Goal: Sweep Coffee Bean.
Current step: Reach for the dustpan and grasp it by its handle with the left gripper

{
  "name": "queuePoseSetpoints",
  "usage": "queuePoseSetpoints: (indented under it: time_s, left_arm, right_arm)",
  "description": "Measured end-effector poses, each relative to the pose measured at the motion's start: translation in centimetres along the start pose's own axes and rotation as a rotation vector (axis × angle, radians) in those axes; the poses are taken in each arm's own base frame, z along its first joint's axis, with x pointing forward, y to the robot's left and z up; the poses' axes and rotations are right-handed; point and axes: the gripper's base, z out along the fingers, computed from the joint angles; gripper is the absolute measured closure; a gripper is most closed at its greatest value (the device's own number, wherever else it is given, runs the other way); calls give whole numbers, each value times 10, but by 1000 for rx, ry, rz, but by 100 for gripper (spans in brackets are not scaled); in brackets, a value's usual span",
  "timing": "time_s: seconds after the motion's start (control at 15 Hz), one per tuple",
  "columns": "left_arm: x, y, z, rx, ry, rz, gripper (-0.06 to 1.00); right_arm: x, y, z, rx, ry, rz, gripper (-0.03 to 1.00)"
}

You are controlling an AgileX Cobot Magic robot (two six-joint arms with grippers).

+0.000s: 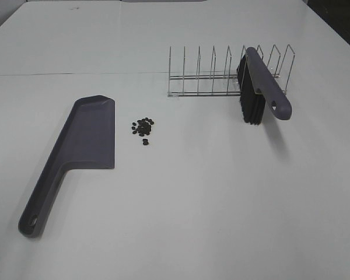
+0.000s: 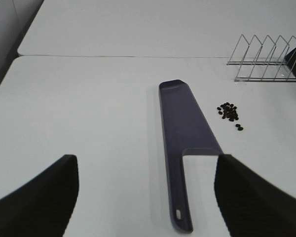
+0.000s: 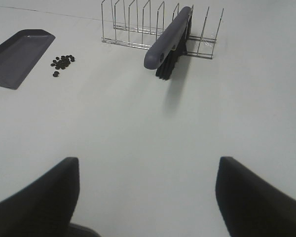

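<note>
Beans (image 2: 230, 112), tiny dark ovals, are lying clumped ahead-right of the gaping left claw (image 2: 146, 170), tailing toward it; right claw (image 3: 148, 170) is standing wide too.

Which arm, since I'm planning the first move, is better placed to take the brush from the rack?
Likely right. The brush leans in the rack on the right side, straight ahead of the open right gripper; the left gripper faces the dustpan.

The white worktop (image 1: 181, 221) carries a purple dustpan (image 1: 92, 135) lying flat, its handle running toward 7 o'clock. The coffee bean (image 1: 143, 127) cluster lies just beside the blade, at its 3 o'clock. A wire rack (image 1: 201, 93) stands at 1 o'clock from the beans, with a brush (image 1: 267, 81) propped in it.
</note>
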Motion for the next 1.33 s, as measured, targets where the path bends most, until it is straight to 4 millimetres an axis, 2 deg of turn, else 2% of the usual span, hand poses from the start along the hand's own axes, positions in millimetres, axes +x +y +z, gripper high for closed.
queuePoseSetpoints:
  time_s: [0.2,0.27,0.33,0.67,0.8,1.0,1.07,1.33]
  left_arm:
    - [-22,-1,41,20,145,-70,23]
    - [-36,1,81,11,307,-75,23]
    - [-42,2,103,5,386,-82,23]
    - [-48,7,195,-1,691,-98,23]
    - [-39,-3,229,21,793,-61,23]
    - [-10,-18,268,33,925,-13,21]
    - [5,-23,279,28,985,-6,20]
    - [27,-35,292,18,1047,26,20]
  right_arm:
    - [0,0,0,0,0,0,29]
    - [0,0,0,0,0,0,29]
    - [0,0,0,0,0,0,29]
    - [0,0,0,0,0,0,29]
    - [0,0,0,0,0,0,29]
    - [0,0,0,0,0,0,29]
    - [0,0,0,0,0,0,29]
    - [0,0,0,0,0,0,29]
